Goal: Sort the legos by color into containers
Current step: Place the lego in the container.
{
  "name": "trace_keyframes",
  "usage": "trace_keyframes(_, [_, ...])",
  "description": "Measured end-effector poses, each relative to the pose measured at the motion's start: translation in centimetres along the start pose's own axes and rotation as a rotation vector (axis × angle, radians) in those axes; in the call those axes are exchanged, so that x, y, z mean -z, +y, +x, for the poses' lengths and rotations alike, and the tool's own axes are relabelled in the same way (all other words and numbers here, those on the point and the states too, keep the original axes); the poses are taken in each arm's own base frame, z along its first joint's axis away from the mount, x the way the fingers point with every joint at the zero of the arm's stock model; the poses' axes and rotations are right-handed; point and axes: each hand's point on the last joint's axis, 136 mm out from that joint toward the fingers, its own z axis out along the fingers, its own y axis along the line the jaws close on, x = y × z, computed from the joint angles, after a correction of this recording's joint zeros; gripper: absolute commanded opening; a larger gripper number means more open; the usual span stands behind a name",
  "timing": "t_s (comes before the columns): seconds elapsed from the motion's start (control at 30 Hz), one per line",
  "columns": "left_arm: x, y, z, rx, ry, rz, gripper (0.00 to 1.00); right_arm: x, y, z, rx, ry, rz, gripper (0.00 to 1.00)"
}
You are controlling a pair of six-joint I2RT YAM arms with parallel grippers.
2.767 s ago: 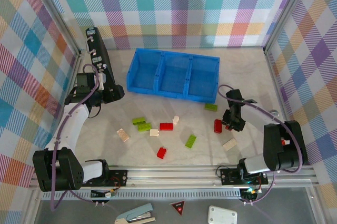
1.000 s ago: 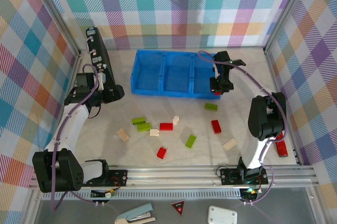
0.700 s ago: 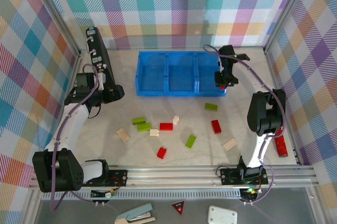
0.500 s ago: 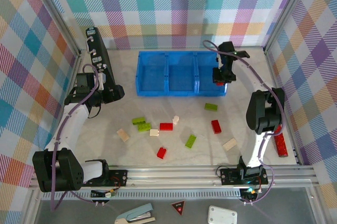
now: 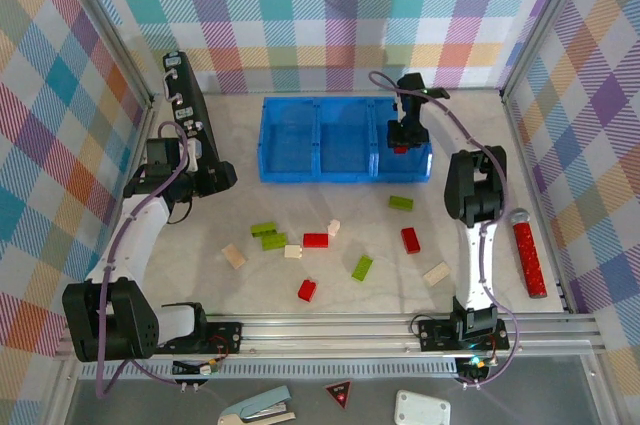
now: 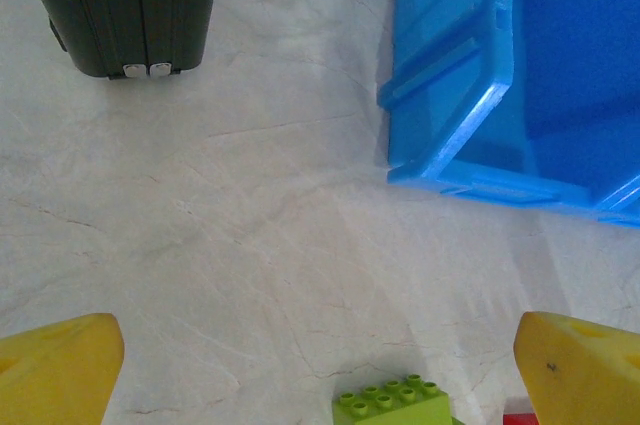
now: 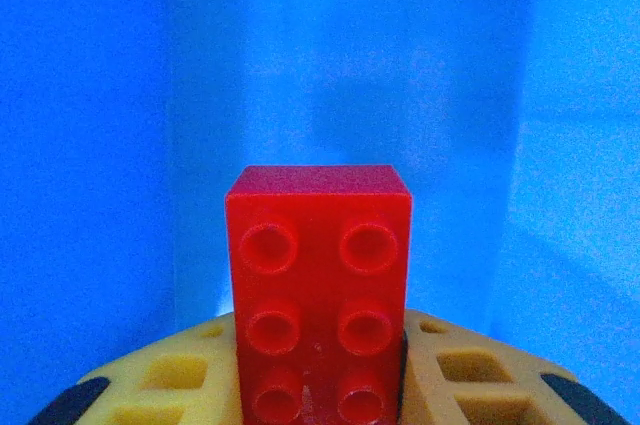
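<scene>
The blue tray (image 5: 330,176) with three compartments lies at the back of the table. My right gripper (image 5: 401,141) hangs over its right compartment, shut on a red lego (image 7: 318,265) that stands up between the yellow fingers (image 7: 470,375), with the blue floor (image 7: 400,65) behind it. My left gripper (image 5: 212,181) sits left of the tray and is open, its fingertips (image 6: 60,370) wide apart over bare table, a green lego (image 6: 392,406) just below them. Loose legos lie in front of the tray: green (image 5: 264,230), red (image 5: 315,240), cream (image 5: 233,256).
A black upright device (image 5: 185,110) stands at the back left, close to my left arm. A long red studded bar (image 5: 527,257) lies by the right wall. More legos sit at the right front: green (image 5: 401,203), red (image 5: 410,239), cream (image 5: 435,273).
The right gripper has carried the red lego from the tray's right end up and left, over the right compartment. The tray has shifted a little and squared up. The left arm is still.
</scene>
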Motion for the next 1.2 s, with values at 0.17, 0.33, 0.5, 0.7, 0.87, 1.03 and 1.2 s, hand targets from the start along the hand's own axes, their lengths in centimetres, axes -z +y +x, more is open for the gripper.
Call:
trace_keyframes(0.17, [-0.1, 0.0, 0.0, 0.001, 0.003, 0.0, 1.0, -2.6, -0.2, -1.2, 0.006, 0.01, 0.02, 0.24])
trace_keyframes(0.33, [-0.3, 0.0, 0.1, 0.003, 0.011, 0.002, 1.0, -4.7, -0.6, -1.0, 0.012, 0.038, 0.042, 0.25])
trace_keyframes(0.5, [-0.6, -0.1, 0.0, 0.006, 0.023, 0.014, 1.0, -5.5, -0.7, -0.6, 0.012, 0.056, 0.049, 0.3])
trace_keyframes(0.7, [-0.7, -0.2, 0.1, 0.006, 0.027, 0.021, 1.0, -5.5, -0.7, -0.7, 0.013, 0.052, 0.049, 0.37])
trace_keyframes(0.87, [-0.7, -0.4, 0.1, 0.007, 0.029, 0.028, 1.0, -5.5, -0.6, -0.6, 0.018, 0.057, 0.049, 0.45])
trace_keyframes(1.03, [-0.7, -0.4, 0.1, 0.007, 0.029, 0.028, 1.0, -4.5, -0.5, -0.5, 0.02, 0.055, 0.05, 0.47])
trace_keyframes(1.2, [-0.7, -0.4, 0.1, 0.007, 0.029, 0.028, 1.0, -0.6, 0.0, -1.4, 0.027, 0.006, 0.042, 0.48])
